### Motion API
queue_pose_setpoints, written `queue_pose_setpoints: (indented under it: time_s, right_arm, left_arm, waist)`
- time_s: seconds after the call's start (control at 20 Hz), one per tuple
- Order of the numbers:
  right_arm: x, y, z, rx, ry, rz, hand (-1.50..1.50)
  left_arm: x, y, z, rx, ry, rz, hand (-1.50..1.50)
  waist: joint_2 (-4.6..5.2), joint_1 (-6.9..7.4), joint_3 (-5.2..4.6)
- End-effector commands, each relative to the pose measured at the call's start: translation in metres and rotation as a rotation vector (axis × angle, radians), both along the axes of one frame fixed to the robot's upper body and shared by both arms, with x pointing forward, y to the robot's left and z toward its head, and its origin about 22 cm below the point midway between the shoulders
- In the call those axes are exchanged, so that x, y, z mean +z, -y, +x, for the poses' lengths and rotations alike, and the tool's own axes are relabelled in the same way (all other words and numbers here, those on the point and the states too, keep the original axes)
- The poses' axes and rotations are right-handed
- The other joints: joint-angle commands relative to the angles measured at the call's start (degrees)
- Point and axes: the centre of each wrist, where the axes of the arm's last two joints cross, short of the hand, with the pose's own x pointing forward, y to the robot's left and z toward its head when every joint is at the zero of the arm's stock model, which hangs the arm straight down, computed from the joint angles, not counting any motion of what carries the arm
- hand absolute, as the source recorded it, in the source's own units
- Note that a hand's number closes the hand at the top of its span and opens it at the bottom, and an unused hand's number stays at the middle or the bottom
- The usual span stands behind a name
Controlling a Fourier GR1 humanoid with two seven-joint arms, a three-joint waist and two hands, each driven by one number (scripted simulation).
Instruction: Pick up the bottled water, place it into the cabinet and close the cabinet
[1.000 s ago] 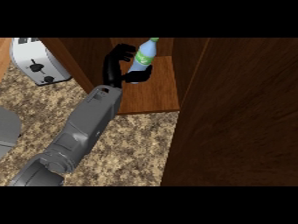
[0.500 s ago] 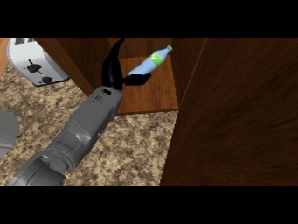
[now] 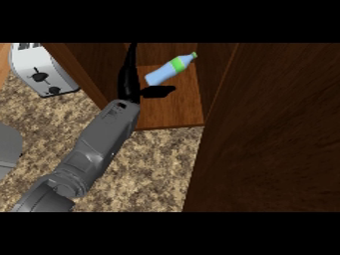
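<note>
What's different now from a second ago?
The bottled water has tipped over from upright inside the cabinet, cap now toward the right. The left hand has uncurled and let it go. The toaster and the open cabinet door stayed put.

The toaster (image 3: 40,74) stood on the counter (image 3: 150,164) at the far left, just beside the cabinet (image 3: 91,69). Inside, the bottled water (image 3: 169,69) leaned tilted above the 1 shelf (image 3: 176,107), neck toward the back right. The left hand was just left of it. The door (image 3: 290,129) stood at the right.
</note>
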Motion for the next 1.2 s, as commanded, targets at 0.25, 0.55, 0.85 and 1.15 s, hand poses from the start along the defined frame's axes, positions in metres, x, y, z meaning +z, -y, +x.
queue_pose_setpoints:
  time_s: [0.25,0.55,0.85,1.15]
  right_arm:
    - [0.015,0.005,-0.011,0.024,0.006,-0.001,-1.50]
    - [0.015,0.004,-0.014,-0.010,-0.001,0.015,-1.50]
    - [0.016,0.009,-0.009,-0.035,0.012,-0.003,-1.50]
    - [0.011,0.009,-0.009,-0.106,0.012,-0.016,-1.50]
  left_arm:
    - [0.022,0.007,0.007,-0.248,0.172,-0.280,1.50]
    - [0.005,-0.002,-0.002,-0.381,0.183,-0.411,1.50]
    - [0.007,0.003,-0.007,-0.484,0.144,-0.529,1.50]
    - [-0.009,-0.009,-0.027,-0.631,0.101,-0.625,1.50]
  waist:
    - [-0.72,1.22,-0.06]
    - [-1.29,2.73,0.01]
    - [-1.72,2.93,0.07]
    - [-2.54,5.82,0.09]
